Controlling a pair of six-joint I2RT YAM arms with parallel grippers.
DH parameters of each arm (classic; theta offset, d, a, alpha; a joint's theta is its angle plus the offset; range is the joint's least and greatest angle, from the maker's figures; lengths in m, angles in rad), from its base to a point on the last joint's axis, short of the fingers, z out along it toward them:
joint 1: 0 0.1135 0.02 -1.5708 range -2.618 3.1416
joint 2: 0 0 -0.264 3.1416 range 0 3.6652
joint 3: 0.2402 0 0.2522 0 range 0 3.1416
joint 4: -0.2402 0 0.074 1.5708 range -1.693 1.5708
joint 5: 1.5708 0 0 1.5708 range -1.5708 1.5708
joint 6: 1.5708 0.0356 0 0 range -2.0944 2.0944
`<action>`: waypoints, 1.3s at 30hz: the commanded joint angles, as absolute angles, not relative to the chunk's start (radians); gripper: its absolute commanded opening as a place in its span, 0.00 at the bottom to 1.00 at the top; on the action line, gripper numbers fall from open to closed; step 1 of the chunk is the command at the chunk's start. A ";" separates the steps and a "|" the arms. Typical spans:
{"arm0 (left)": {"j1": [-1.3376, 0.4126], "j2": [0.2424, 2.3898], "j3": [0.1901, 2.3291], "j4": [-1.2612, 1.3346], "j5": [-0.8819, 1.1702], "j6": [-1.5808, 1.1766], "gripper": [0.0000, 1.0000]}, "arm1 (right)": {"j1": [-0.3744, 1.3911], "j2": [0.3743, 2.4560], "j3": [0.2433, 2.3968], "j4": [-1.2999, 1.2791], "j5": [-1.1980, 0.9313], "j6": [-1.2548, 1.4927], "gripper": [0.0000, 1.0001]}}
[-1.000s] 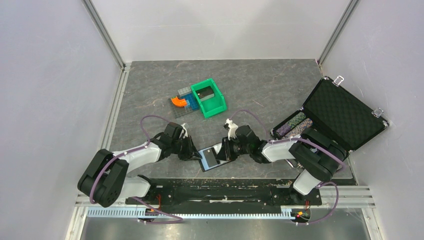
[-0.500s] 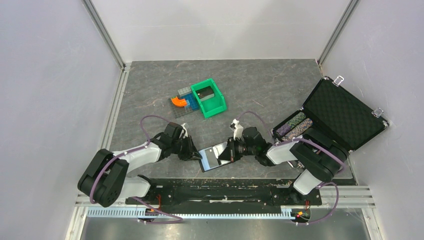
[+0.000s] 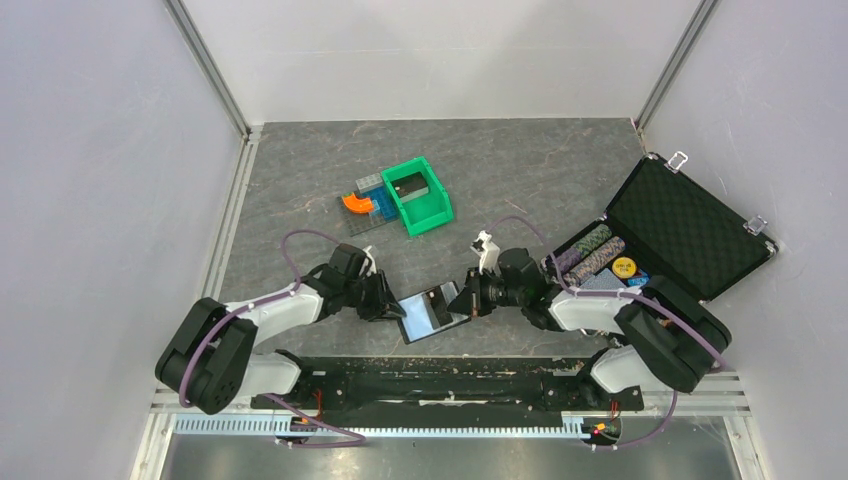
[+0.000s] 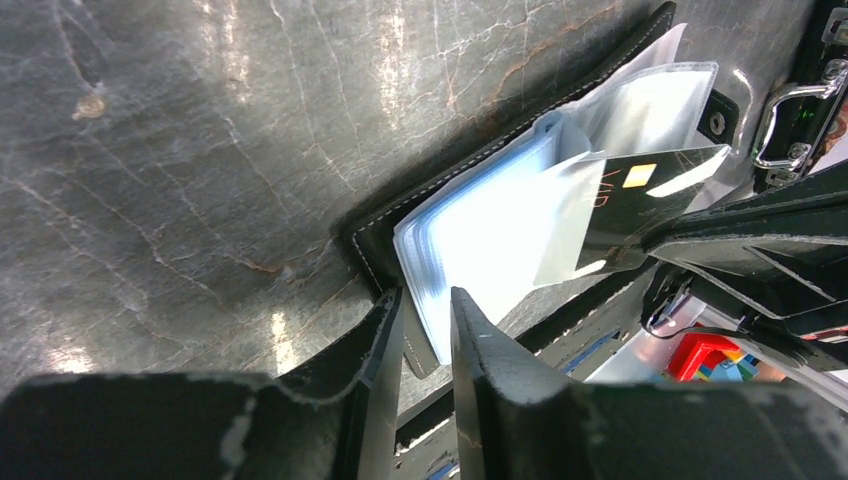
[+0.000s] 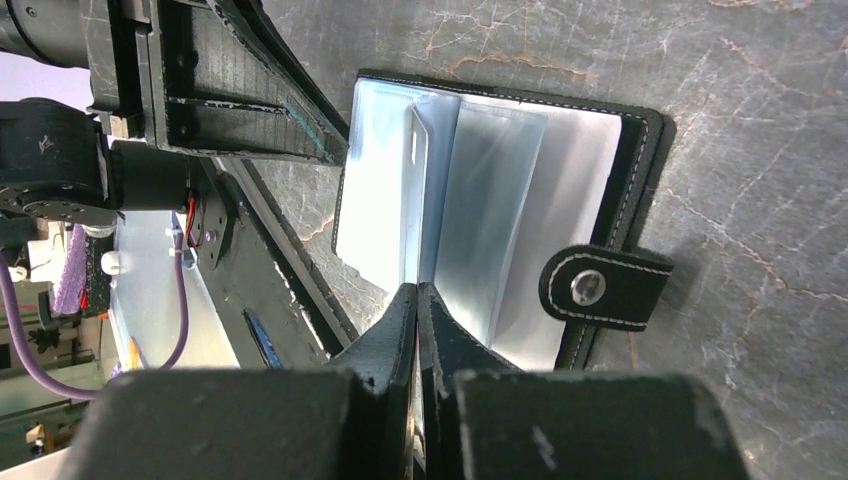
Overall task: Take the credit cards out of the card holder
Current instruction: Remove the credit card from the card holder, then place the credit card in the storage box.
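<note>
The card holder (image 3: 428, 314) lies open on the table near the front edge, its clear sleeves fanned up. My left gripper (image 3: 392, 308) is slightly open at its left edge; in the left wrist view the fingers (image 4: 385, 340) straddle the cover and sleeve edge (image 4: 440, 270). My right gripper (image 3: 466, 300) is shut on a black credit card (image 4: 640, 190) with a gold chip, which is inside a clear sleeve. In the right wrist view the card (image 5: 418, 170) stands edge-on above the closed right gripper (image 5: 417, 295), over the holder (image 5: 625, 150). Other cards are hidden.
A green bin (image 3: 418, 196) and orange and blue toy blocks (image 3: 358, 205) sit behind the holder. An open black foam-lined case (image 3: 690, 225) with rows of poker chips (image 3: 585, 248) lies at the right. The holder's snap strap (image 5: 600, 288) points right. The table's front rail (image 3: 450, 370) is close.
My right gripper has drawn back to the right, turning the sleeve with the black card over to the right. The right arm's move uncovered more chips in the case. The left gripper has held still.
</note>
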State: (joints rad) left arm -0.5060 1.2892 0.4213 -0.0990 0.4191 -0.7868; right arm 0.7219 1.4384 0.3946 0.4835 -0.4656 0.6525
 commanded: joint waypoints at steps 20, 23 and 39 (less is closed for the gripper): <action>-0.509 0.843 0.492 -0.086 0.454 -0.662 0.49 | 0.628 1.175 0.466 0.221 -0.582 0.440 0.00; -0.510 0.835 0.532 -0.101 0.526 -0.628 0.51 | 0.623 1.160 0.482 0.197 -0.675 0.408 0.00; -0.607 1.023 0.704 -0.172 0.805 -0.505 0.52 | 0.623 1.071 0.382 0.445 -0.979 0.562 0.00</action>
State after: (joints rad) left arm -0.5770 0.9768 0.6437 -0.1566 0.7124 -0.5934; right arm 0.6243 1.0973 0.4099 0.3080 -0.8944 0.4877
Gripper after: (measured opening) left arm 0.516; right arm 0.004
